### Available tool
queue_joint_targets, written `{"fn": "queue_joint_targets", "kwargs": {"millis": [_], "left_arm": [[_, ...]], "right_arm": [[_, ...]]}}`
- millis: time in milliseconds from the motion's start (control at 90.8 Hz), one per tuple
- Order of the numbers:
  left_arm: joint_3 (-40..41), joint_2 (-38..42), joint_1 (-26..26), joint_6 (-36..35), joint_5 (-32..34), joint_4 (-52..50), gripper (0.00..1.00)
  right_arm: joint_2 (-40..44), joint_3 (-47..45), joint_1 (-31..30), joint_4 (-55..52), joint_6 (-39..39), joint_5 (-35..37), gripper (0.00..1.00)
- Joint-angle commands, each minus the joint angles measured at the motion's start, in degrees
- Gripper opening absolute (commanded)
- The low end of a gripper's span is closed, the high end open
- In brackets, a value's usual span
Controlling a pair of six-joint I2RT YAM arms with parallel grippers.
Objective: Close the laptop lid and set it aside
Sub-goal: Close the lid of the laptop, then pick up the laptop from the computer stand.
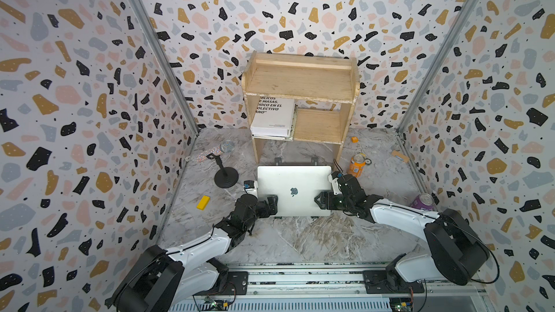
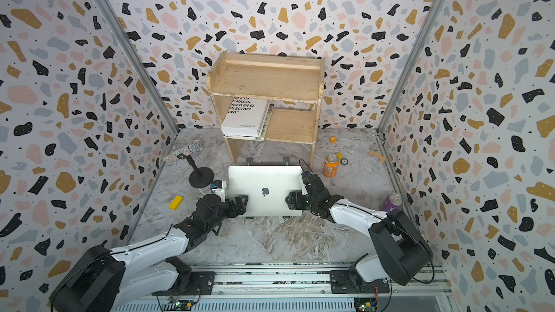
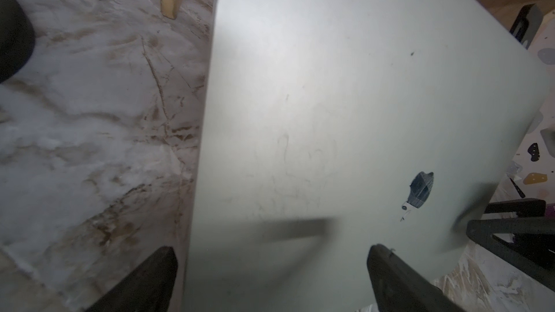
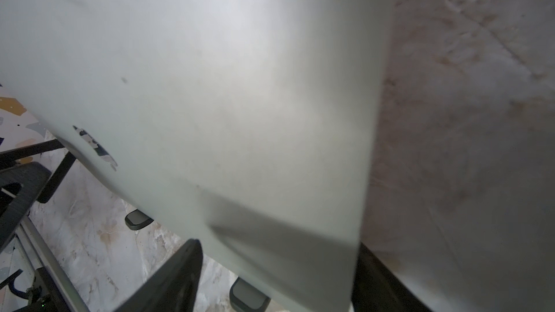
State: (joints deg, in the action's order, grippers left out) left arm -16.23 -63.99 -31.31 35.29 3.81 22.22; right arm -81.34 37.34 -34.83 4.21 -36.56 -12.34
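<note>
Between spread fingers (image 3: 144, 280), L gripper (image 3: 271, 250) + R gripper (image 4: 279, 244): laptop (image 1: 294, 187) edges (no grip seen).

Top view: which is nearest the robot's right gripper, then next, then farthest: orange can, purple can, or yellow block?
1. Orange can, just beyond the right gripper.
2. Purple can, out by the right wall.
3. Yellow block, across the laptop, left side.

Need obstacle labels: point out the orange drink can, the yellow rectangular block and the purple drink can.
Orange drink can (image 1: 356, 167): in a top view, on its side.
Yellow rectangular block (image 1: 203, 202): in a top view, middle of its top.
Purple drink can (image 1: 420, 204): in a top view, on its purple side.
</note>
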Motion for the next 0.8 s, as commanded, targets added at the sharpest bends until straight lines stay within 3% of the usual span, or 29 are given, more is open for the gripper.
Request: {"fn": "queue_joint_targets", "kwargs": {"millis": [0,793], "left_arm": [[-0.02,-0.56,-0.33,-0.13,-2.29,2.14,1.0],[-2.46,-3.42,-0.33,1.02,-7.97,4.73,0.99]], "right_arm": [[1.45,-0.37,-0.07,2.03,-0.71,-1.95,0.77],[0.66,1.01,-0.08,1.96,-0.05,-4.14,0.69]]}}
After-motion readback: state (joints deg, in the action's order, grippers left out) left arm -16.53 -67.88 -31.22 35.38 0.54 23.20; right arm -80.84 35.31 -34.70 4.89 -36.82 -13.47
